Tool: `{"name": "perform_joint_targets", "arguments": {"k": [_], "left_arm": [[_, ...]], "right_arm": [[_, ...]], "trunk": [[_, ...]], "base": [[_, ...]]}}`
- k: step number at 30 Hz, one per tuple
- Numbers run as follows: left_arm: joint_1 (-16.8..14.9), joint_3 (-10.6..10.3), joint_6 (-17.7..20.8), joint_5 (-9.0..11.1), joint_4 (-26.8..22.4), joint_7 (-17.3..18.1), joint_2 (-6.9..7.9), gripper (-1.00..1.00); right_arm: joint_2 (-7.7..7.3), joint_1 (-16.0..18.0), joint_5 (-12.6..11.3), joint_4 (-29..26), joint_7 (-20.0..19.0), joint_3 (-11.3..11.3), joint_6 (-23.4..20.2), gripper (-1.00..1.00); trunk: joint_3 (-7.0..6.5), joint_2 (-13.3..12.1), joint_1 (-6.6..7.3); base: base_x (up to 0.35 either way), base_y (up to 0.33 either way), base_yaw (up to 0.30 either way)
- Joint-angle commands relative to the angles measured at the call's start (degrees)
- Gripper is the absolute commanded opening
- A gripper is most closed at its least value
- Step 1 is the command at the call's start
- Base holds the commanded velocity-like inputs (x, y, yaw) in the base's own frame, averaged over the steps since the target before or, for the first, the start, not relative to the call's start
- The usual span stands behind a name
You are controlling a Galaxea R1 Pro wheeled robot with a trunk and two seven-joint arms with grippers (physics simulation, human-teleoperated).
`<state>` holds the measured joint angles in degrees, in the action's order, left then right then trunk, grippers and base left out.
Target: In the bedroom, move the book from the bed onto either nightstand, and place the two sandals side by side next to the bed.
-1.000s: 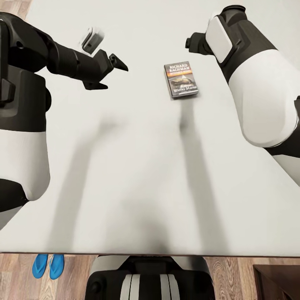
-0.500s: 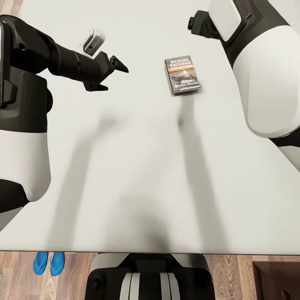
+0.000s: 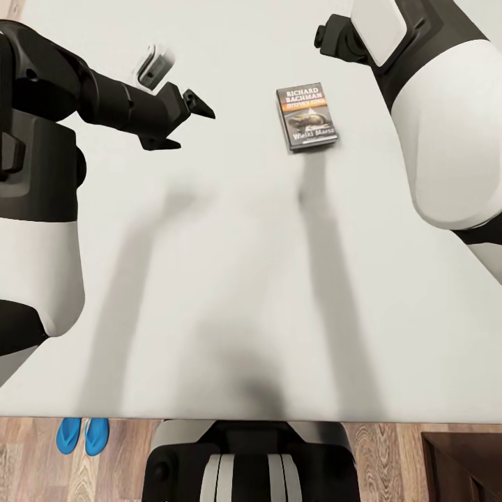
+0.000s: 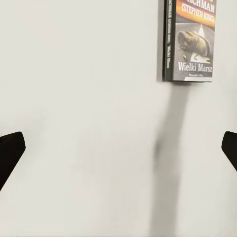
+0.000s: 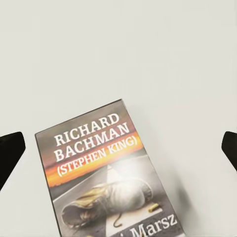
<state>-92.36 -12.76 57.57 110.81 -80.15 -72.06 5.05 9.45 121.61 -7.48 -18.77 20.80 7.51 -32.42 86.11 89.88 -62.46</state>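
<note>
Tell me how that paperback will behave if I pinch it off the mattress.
The paperback lies flat, so it probably won't roll or tip. Its visibly thick block should stay fairly stiff. The glossy cover may slip; the mattress may give under the fingers.

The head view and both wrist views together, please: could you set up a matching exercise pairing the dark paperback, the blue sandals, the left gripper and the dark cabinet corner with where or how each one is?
Things:
1. Dark-covered paperback book with white lettering
2. Pair of flat bright blue sandals
3. Black two-fingered left gripper
4. Dark-brown wooden cabinet corner

Places or states:
A. On the wood-plank floor, side by side
B. Lying flat, cover up, on the pale grey-white mattress
C. At the frame's lower right corner, on the floor
D. Open above the mattress, holding nothing

Pairs: 1-B, 2-A, 3-D, 4-C
</note>
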Motion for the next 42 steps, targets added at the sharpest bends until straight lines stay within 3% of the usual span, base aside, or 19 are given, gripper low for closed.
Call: {"name": "perform_joint_targets", "arguments": {"k": [1,20,28,42], "left_arm": [[-0.1,0.0,0.3,0.5,-0.1,-0.6,0.05,1.00],[0.0,-0.1,0.3,0.6,-0.4,-0.6,0.14,1.00],[0.0,-0.1,0.3,0.6,-0.4,-0.7,0.18,1.00],[0.1,-0.1,0.4,0.7,-0.4,-0.7,0.25,1.00]], "right_arm": [[0.01,0.0,-0.6,-0.1,0.4,0.1,-0.1,1.00],[-0.13,-0.3,-0.6,0.1,-0.6,-0.1,-0.1,1.00],[-0.21,-0.4,-0.3,0.3,-5.8,-0.5,-0.1,1.00],[-0.34,-0.5,0.0,2.0,-7.7,-0.6,0.0,1.00]], "trunk": [[0.11,0.0,0.00],[1.80,0.0,0.00],[2.52,0.0,0.00],[3.76,0.0,0.00]], "base": [[0.000,0.000,0.000],[0.000,0.000,0.000],[0.000,0.000,0.000],[0.000,0.000,0.000]]}}
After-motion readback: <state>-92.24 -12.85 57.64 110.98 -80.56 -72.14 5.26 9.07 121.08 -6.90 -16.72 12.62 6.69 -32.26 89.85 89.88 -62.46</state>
